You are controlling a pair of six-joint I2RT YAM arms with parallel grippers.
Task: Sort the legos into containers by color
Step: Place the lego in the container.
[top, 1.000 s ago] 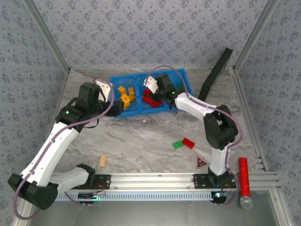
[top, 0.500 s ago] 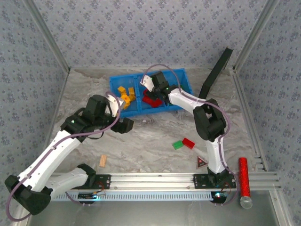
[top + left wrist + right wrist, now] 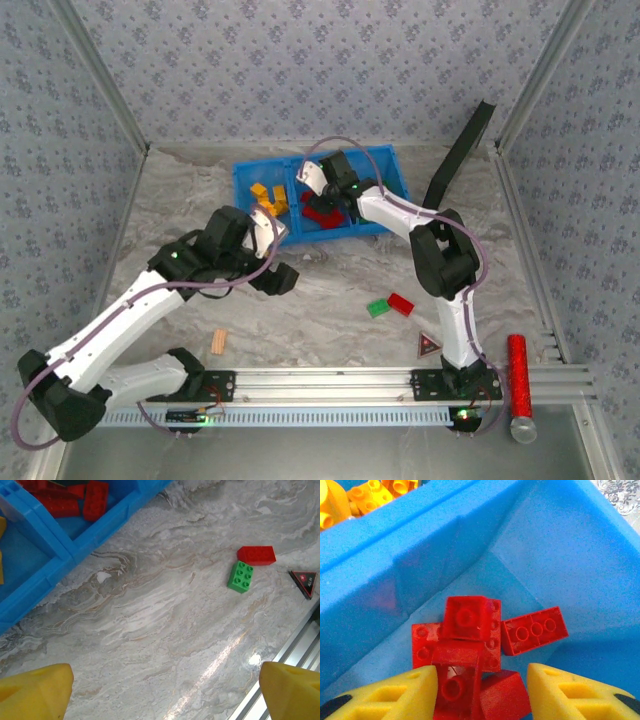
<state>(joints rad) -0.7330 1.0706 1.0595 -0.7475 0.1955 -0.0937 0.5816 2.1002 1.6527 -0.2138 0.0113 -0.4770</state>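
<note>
Bricks sit in three compartments of the bin (image 3: 385,165): yellow bricks (image 3: 268,198) in the left one, a red heap (image 3: 470,625) in the middle one, green bricks in the right one. The right pincer (image 3: 482,680) hangs inside the middle compartment, just above the red heap, its jaws partly open and gripping nothing. The left pincer (image 3: 162,695) hovers over bare tabletop (image 3: 150,630) in front of the bin, jaws spread wide and empty. Two more bricks lie loose on the tabletop, well apart from the bin: a red brick (image 3: 256,555) and a green brick (image 3: 240,576), just beside each other. A dark triangle (image 3: 304,578) lies near them, toward the rail. A wooden block (image 3: 218,341) sits near the left arm's base.
</note>
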